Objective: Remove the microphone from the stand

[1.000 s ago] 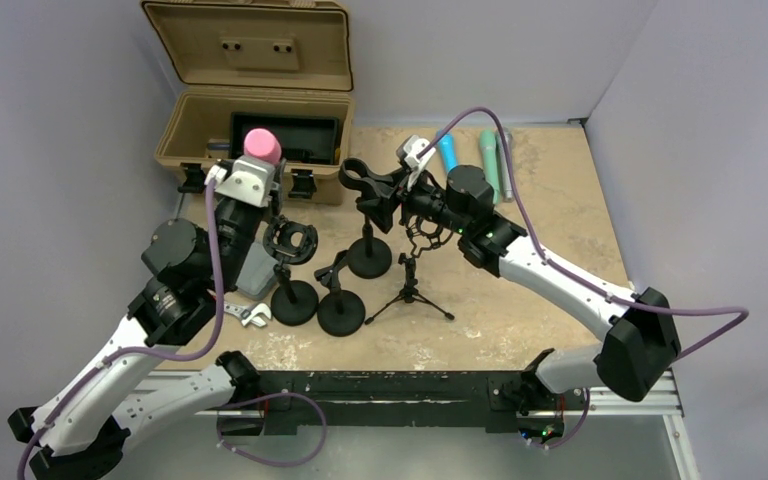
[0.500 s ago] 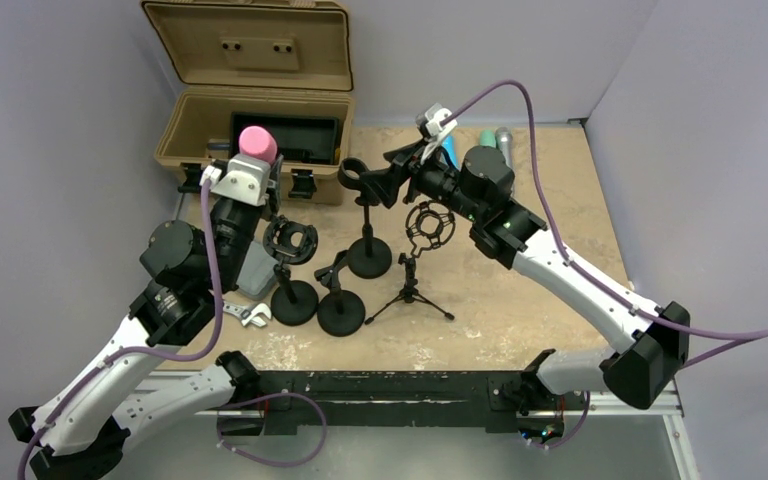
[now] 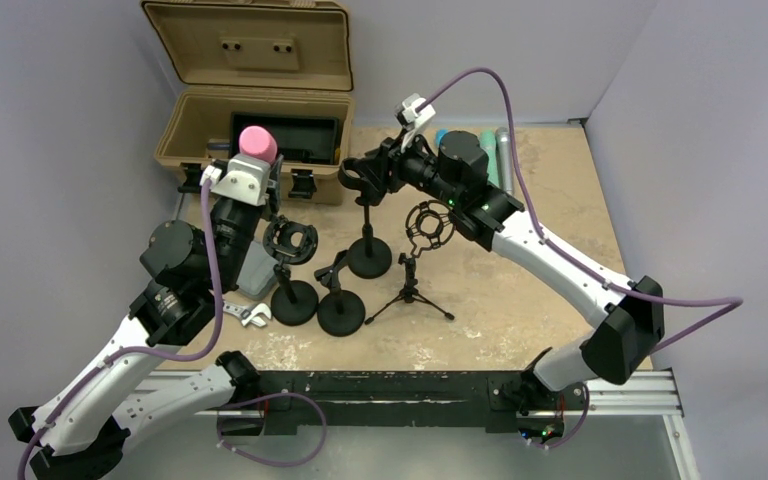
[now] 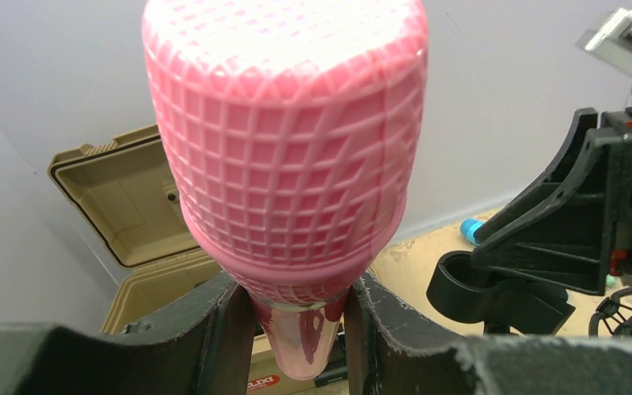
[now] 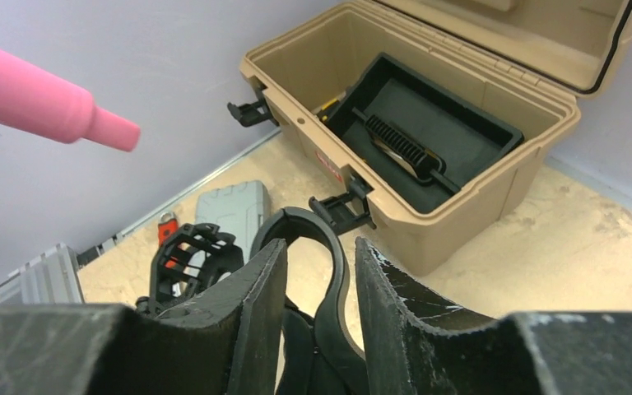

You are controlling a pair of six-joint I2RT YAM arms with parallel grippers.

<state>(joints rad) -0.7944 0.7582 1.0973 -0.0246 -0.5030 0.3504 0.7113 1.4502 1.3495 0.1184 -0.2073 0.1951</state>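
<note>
Left claw (image 4: pixel 296 300) clenched on pink mic (image 4: pixel 284 140), head up above fingers, right claw (image 5: pixel 319 251) straddling clip (image 5: pixel 339 276), grip impossible to tell, case (image 5: pixel 477 216) beyond.

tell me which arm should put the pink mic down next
Left. Its pincer is shut on the pink microphone, held up close to the open case. The right pincer straddles the empty stand clip, so it likely suits steadying the stand, not carrying.
</note>
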